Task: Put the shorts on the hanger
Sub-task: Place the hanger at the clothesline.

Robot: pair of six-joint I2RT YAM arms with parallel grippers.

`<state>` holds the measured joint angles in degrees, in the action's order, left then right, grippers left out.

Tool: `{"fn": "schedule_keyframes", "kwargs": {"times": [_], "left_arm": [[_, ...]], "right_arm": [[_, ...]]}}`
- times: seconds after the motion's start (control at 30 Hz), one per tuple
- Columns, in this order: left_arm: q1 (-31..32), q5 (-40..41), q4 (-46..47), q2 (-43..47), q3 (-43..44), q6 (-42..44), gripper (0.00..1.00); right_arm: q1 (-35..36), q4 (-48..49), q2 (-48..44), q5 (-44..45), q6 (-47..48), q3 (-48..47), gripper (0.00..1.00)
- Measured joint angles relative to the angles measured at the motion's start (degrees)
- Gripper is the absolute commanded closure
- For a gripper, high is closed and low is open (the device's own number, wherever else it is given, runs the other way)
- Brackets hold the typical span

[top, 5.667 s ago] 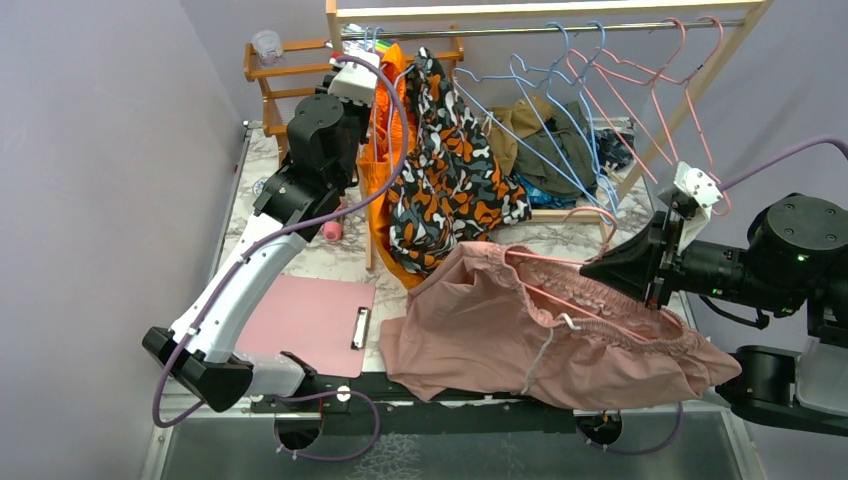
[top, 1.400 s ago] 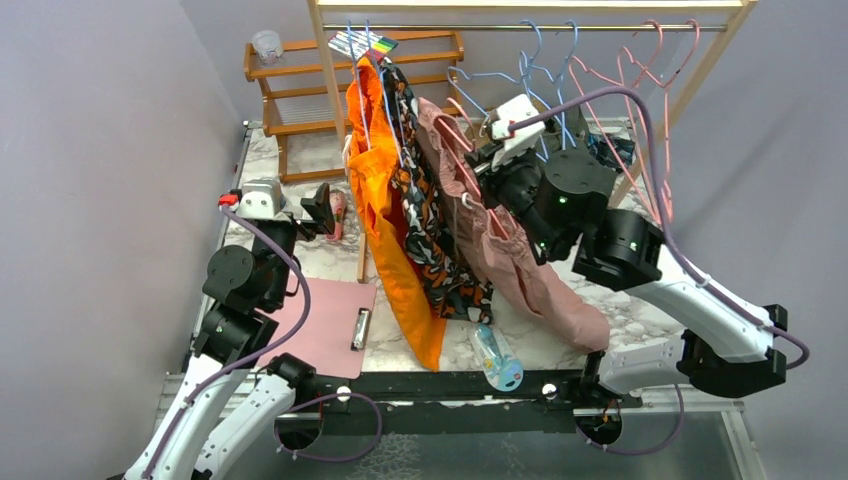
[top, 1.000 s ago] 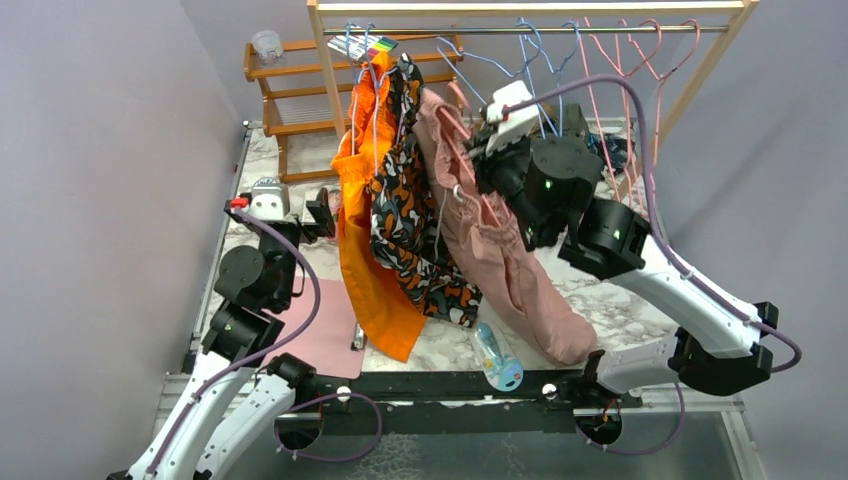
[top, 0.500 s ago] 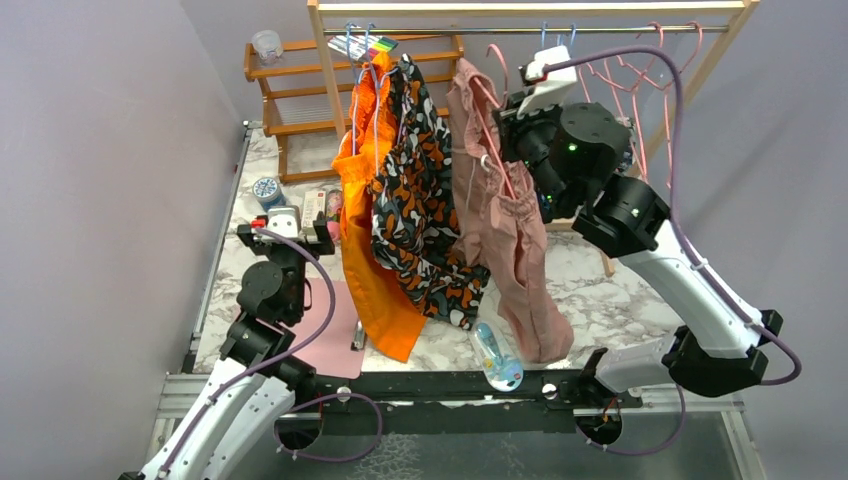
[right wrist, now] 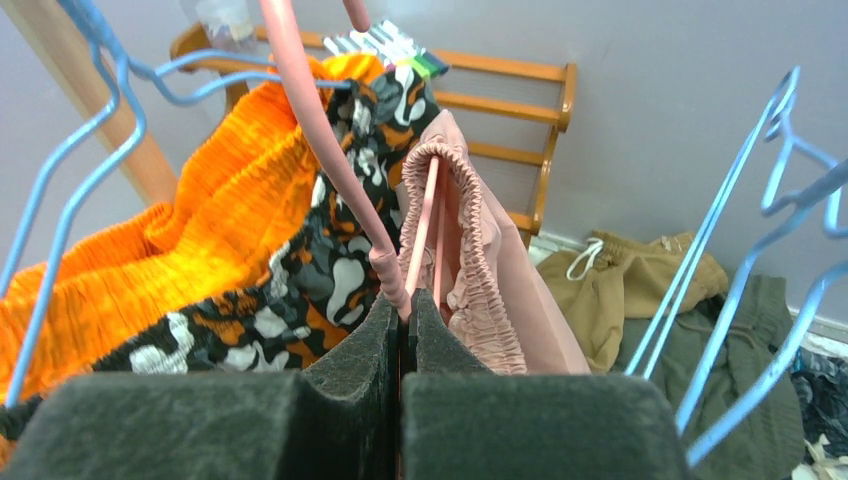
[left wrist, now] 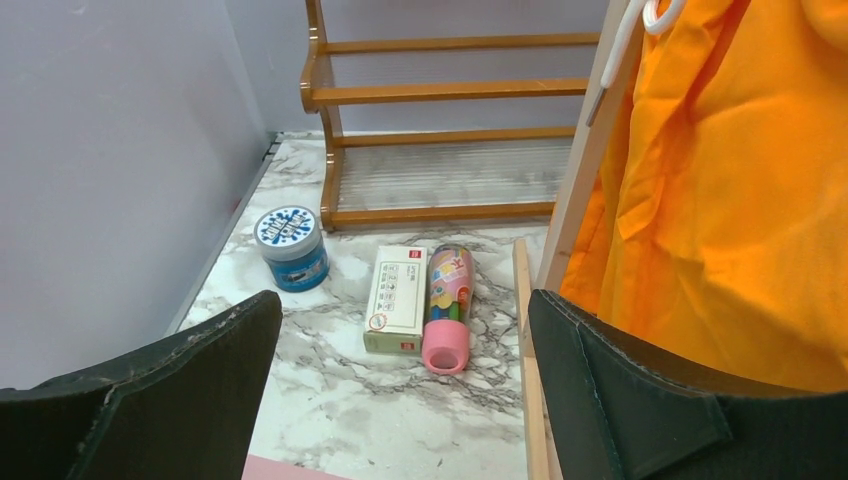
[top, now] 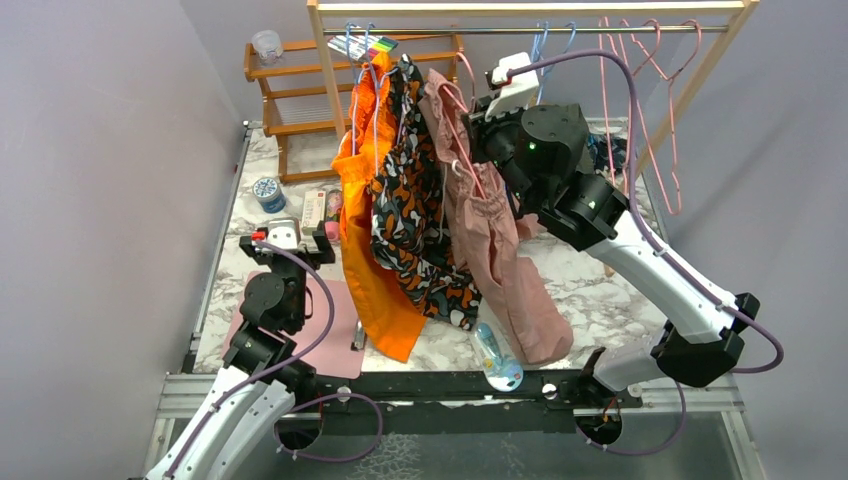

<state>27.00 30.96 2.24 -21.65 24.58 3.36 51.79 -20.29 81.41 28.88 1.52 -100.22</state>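
Since half a second ago: your right arm has swung left along the rail (top: 600, 29), and the shorts (top: 505, 265) still hang against the camo garment (top: 415, 220). Your left arm has drawn back further toward its base.

Right gripper (right wrist: 403, 300): pads pressed together, pinching the hanger (right wrist: 338, 165) low on its neck. The shorts hang from it by the waistband, gathered round the wire, with the legs trailing down to the table beside a bottle (top: 497, 360).

Left gripper (left wrist: 402, 320): fingers spread wide, holding nothing, low over the table's left side.

Hook: the top view does not show whether it is over the rail.

Judgement: the shorts are on the hanger; what remains is seating the hook and letting go.

Risks from here:
- If you let go before the hook is seated, hanger and shorts drop together.
- The weight looks lopsided, so a jerk could slide the waistband off the wire.
- Blue hangers (right wrist: 740, 250) sit just beside your fingers and could snag as you withdraw.
- Pressing further left crowds the camo garment.
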Motion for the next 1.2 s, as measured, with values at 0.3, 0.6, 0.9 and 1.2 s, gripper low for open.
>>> {"fn": "schedule_keyframes", "kwargs": {"times": [0.3,0.6,0.9,1.2], "left_arm": [[0.00,0.02,0.68,0.22,-0.09,-0.26,0.05],[0.13,0.00,0.98,0.24,-0.31,-0.42,0.05],[0.57,0.02,1.31,0.50,-0.68,-0.39,0.05],[0.87,0.00,1.44,0.66,-0.94,-0.37,0.05]], "right_arm": [[-0.79,8.41,0.04,1.88,-1.36,0.24,0.99],[-2.25,14.14,0.68,3.39,-3.85,2.10,0.99],[-3.52,18.32,1.57,4.46,-4.04,2.43,0.99],[-5.20,19.82,3.52,4.70,-3.63,2.40,0.99]]}}
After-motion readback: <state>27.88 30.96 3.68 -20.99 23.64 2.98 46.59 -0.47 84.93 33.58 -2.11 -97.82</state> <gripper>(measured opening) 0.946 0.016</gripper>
